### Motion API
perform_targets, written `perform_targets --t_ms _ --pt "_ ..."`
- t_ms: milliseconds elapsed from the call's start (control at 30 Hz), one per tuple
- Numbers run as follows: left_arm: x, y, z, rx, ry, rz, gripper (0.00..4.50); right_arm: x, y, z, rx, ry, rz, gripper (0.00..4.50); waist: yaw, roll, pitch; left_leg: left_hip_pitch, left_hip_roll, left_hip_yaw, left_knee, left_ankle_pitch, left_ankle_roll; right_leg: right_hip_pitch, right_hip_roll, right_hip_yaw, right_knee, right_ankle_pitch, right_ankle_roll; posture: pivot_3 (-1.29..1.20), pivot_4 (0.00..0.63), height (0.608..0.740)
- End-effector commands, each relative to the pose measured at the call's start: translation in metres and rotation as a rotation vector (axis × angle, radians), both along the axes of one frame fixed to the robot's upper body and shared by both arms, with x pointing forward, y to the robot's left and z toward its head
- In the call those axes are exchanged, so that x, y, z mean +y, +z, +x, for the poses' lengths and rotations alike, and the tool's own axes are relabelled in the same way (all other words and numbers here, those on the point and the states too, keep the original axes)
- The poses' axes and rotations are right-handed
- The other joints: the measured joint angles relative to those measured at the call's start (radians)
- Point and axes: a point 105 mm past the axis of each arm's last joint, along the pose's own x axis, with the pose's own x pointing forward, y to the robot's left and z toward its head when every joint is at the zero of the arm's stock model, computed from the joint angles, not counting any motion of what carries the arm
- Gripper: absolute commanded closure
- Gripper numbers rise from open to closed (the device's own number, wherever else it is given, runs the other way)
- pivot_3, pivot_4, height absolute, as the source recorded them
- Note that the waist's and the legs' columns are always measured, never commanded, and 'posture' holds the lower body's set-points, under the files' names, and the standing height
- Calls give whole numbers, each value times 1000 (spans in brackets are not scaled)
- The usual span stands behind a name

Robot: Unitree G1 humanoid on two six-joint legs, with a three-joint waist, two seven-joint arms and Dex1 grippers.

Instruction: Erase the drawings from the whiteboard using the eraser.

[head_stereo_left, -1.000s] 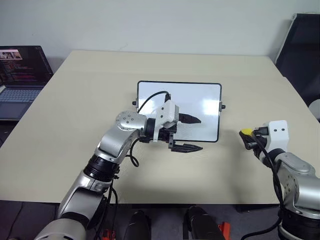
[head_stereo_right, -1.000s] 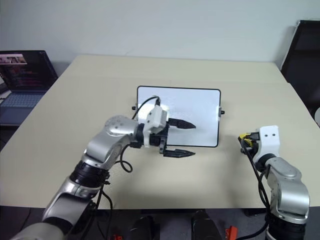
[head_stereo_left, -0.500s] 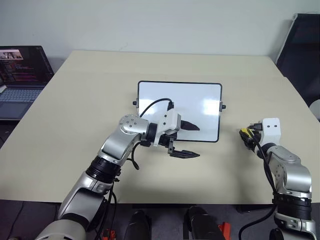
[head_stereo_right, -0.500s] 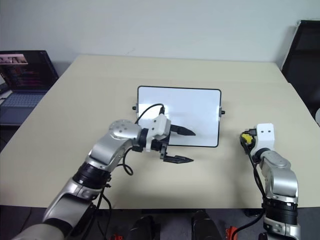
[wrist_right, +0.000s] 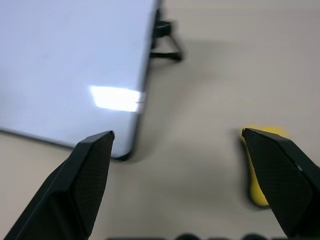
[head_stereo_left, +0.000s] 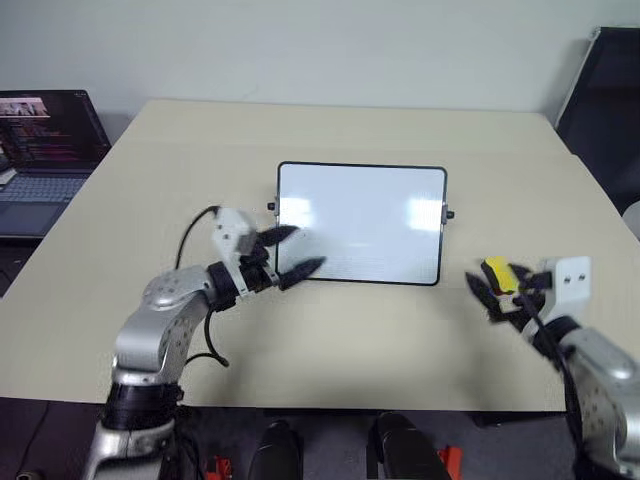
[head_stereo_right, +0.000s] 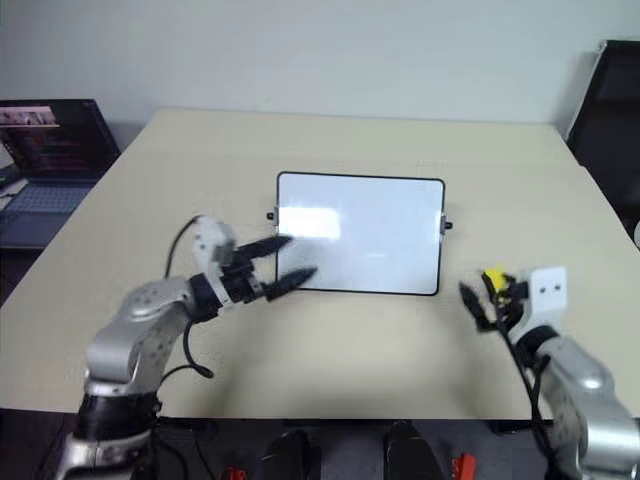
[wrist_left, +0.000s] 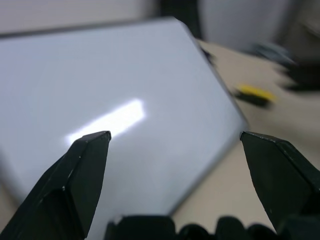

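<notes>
Left gripper (head_stereo_left: pixel 296 252) swung off whiteboard (head_stereo_left: pixel 362 222), fingers apart, right gripper (head_stereo_left: pixel 494 291) spread beside eraser (head_stereo_left: pixel 498 272)

even, bright indoor light falls from above on the table (head_stereo_left: pixel 400 330). two pale glare patches sit on the glossy whiteboard (head_stereo_left: pixel 362 222), one toward its left, one toward its right. shadows under the arms are soft and faint. the right tool (head_stereo_left: pixel 500 290) and its arm are smeared by motion blur. in both wrist views the near black fingers (wrist_left: pixel 82 170) are fairly crisp, while the eraser (wrist_right: pixel 257 170) is blurred.
</notes>
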Motion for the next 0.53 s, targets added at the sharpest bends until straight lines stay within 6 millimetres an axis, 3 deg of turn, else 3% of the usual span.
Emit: perform_targets --t_ms 33,133,333,533 --pt "29 -2 -20 -45 255 25 0 3 5 -12 -118 -36 -10 19 0 0 0 0 -1 0 1 0 0 0 -1 0 0 0 -1 0 150 740" --pt "44 -25 -30 11 404 32 0 -2 -2 -13 -166 -104 45 19 -3 -1 0 5 -1 1 1 0 -1 4 -1 2 -2 0 -2 0 150 740" --pt "50 -52 -44 99 438 45 0 -8 -2 -6 -206 -152 91 19 -7 -2 -1 5 -2 3 2 -4 -7 1 -7 0 -19 1 -5 0 150 740" --pt "51 -74 -44 177 460 66 0 -9 -2 -8 -192 -154 70 19 -6 -4 -2 3 -1 11 2 -4 -6 2 -12 2 -33 3 -6 0 150 740"
